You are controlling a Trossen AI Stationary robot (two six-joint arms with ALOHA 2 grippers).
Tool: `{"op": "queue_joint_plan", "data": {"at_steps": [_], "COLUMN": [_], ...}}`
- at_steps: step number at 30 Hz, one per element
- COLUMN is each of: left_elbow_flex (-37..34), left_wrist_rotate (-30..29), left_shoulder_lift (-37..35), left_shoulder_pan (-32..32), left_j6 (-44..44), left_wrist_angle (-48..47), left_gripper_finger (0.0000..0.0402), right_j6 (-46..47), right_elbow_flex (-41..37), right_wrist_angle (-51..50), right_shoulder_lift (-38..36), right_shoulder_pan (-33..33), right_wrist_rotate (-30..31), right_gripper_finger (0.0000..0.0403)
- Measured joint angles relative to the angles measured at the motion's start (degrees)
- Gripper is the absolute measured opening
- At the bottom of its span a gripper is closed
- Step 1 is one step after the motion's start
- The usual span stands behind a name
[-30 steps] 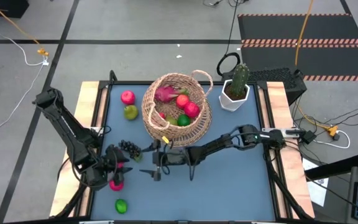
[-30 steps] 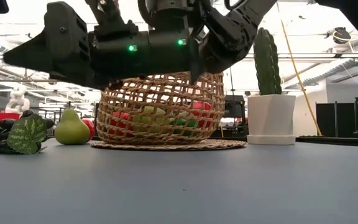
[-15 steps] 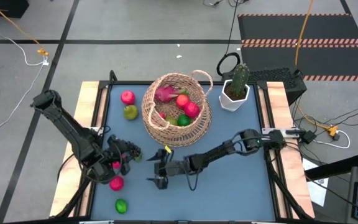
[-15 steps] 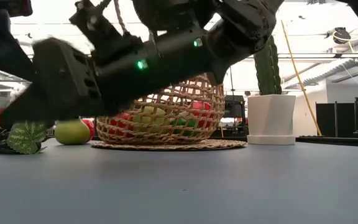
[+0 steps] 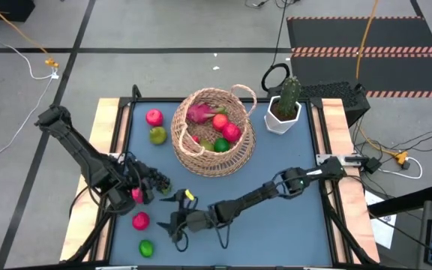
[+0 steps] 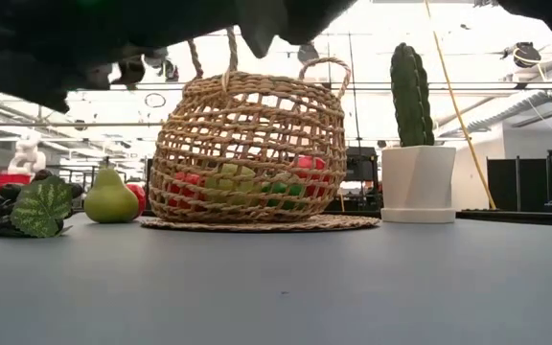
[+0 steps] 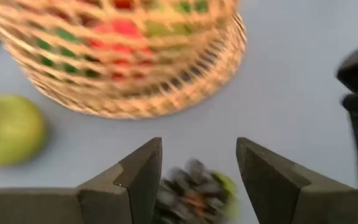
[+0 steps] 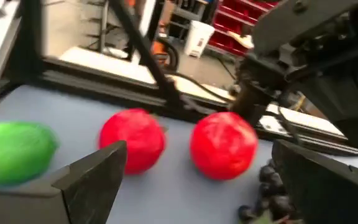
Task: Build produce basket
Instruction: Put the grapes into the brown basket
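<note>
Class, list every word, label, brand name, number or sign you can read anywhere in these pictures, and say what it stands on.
None: no readable text shows in any view.
The basket, the cactus pot and the toy fruit carry no lettering.
The red bins and white container in the room behind show no legible marks; too blurred to tell.
</note>
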Motion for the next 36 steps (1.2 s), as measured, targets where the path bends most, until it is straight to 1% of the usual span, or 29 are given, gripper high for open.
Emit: {"op": "queue_joint_plan", "data": {"at_steps": [2,3,5,6,7,9,11,14,17,19,21,24,26,29,31,34,36], "left_elbow_flex": [0.0,0.0,0.0,0.0,0.0,0.0,0.0,-0.1,-0.8,-1.1,-1.2,-1.2,-1.2,-1.2,-1.2,-1.2,-1.2], "left_wrist_rotate": [-3.0,-4.8,-8.1,-9.4,-10.6,-12.2,-12.4,-12.5,-12.5,-12.5,-12.3,-11.5,-9.8,-8.0,-7.8,-6.4,-6.3], "left_shoulder_lift": [-1.9,-2.7,-4.0,-4.6,-5.1,-5.7,-5.8,-5.7,-5.8,-5.8,-5.8,-5.8,-5.8,-5.8,-5.8,-5.7,-5.8], "left_shoulder_pan": [0.0,0.0,0.0,0.0,0.0,0.0,0.0,0.0,0.0,0.0,0.0,0.0,0.0,0.0,0.0,0.0,0.0], "left_j6": [-0.2,-0.4,-0.6,-0.5,-0.3,0.1,0.3,0.5,0.4,0.0,-0.5,-1.3,-1.5,-2.2,-3.9,-4.9,-5.0], "left_wrist_angle": [-3.7,-5.1,-6.9,-7.4,-7.7,-8.0,-8.0,-8.0,-8.1,-8.1,-8.1,-8.1,-8.1,-8.0,-8.0,-7.8,-7.6], "left_gripper_finger": [0.0209,0.0209,0.0209,0.0209,0.0209,0.0209,0.0209,0.0209,0.0209,0.0209,0.0209,0.0209,0.0209,0.0209,0.0209,0.0209,0.0209], "right_j6": [2.3,5.5,11.6,12.7,11.9,6.9,2.5,2.3,4.0,5.3,9.4,16.0,18.8,21.5,22.2,24.1,25.9], "right_elbow_flex": [0.1,0.1,0.0,0.0,0.0,0.0,0.0,0.0,0.0,-0.1,-1.2,-2.8,-4.6,-6.9,-7.9,-9.6,-9.9], "right_wrist_angle": [-0.1,0.3,4.9,6.7,7.3,6.0,2.0,-2.5,-3.0,-3.1,-3.3,-3.5,-2.8,-0.2,1.1,3.1,3.5], "right_shoulder_lift": [-0.1,0.3,2.0,2.7,3.3,4.0,4.1,4.2,4.2,4.2,4.2,4.5,4.5,4.3,4.3,4.2,4.2], "right_shoulder_pan": [-1.2,-2.1,-3.8,-4.3,-4.7,-5.2,-5.5,-5.9,-6.6,-7.2,-8.0,-9.7,-10.7,-11.7,-12.2,-12.8,-13.0], "right_wrist_rotate": [0.9,-0.9,-7.4,-7.7,-6.0,-0.7,3.7,3.8,1.1,1.0,0.6,-4.4,-8.1,-8.5,-8.7,-8.6,-8.4], "right_gripper_finger": [0.0393,0.0393,0.0393,0.0393,0.0393,0.0393,0.0393,0.0393,0.0393,0.0393,0.0393,0.0392,0.0387,0.0368,0.0346,0.0299,0.0259]}}
